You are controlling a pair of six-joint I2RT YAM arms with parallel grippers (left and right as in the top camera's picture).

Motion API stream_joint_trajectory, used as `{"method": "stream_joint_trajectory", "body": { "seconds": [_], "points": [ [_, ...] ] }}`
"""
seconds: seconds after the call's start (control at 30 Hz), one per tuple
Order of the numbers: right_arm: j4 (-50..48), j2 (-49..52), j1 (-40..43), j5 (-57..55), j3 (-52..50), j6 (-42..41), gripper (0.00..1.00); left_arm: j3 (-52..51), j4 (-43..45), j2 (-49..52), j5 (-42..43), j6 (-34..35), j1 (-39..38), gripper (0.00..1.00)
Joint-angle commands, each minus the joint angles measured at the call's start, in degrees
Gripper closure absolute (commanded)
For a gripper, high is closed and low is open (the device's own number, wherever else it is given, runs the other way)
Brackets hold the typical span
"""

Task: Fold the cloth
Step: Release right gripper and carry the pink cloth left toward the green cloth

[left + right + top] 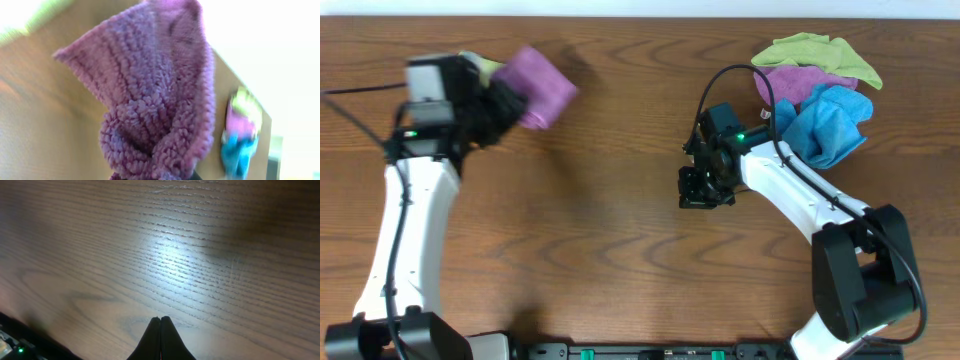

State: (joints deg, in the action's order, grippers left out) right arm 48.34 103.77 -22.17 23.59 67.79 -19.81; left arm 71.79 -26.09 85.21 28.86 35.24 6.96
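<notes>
A folded purple cloth (543,86) hangs from my left gripper (500,105) at the back left, lifted off the table. In the left wrist view the purple cloth (150,100) fills the middle of the frame and hides the fingers, which are shut on it. My right gripper (700,190) is near the table's middle, shut and empty; in the right wrist view its closed fingertips (160,320) hover just above bare wood.
A pile of cloths lies at the back right: green (820,52), pink-purple (795,82) and blue (832,122). A pale green cloth (482,64) peeks out behind the left gripper. The pile also shows blurred in the left wrist view (239,132).
</notes>
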Motion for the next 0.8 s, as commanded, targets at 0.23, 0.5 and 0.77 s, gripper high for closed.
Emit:
{"method": "stream_joint_trajectory", "body": {
  "seconds": [0.23, 0.5, 0.77],
  "points": [
    [-1.18, -1.09, 0.24, 0.20, 0.98, 2.75, 0.99, 1.03, 13.33, 5.42, -2.32, 7.23, 10.40, 0.94],
    [-0.70, -1.09, 0.22, 0.20, 0.98, 2.82, 0.98, 1.16, 31.91, 19.63, 9.18, 10.73, 12.63, 0.94],
    [-0.79, -1.09, -0.85, 0.17, 0.98, 3.61, 0.98, 3.91, 44.28, 30.16, 15.78, 14.32, 16.31, 0.94]
  ]
}}
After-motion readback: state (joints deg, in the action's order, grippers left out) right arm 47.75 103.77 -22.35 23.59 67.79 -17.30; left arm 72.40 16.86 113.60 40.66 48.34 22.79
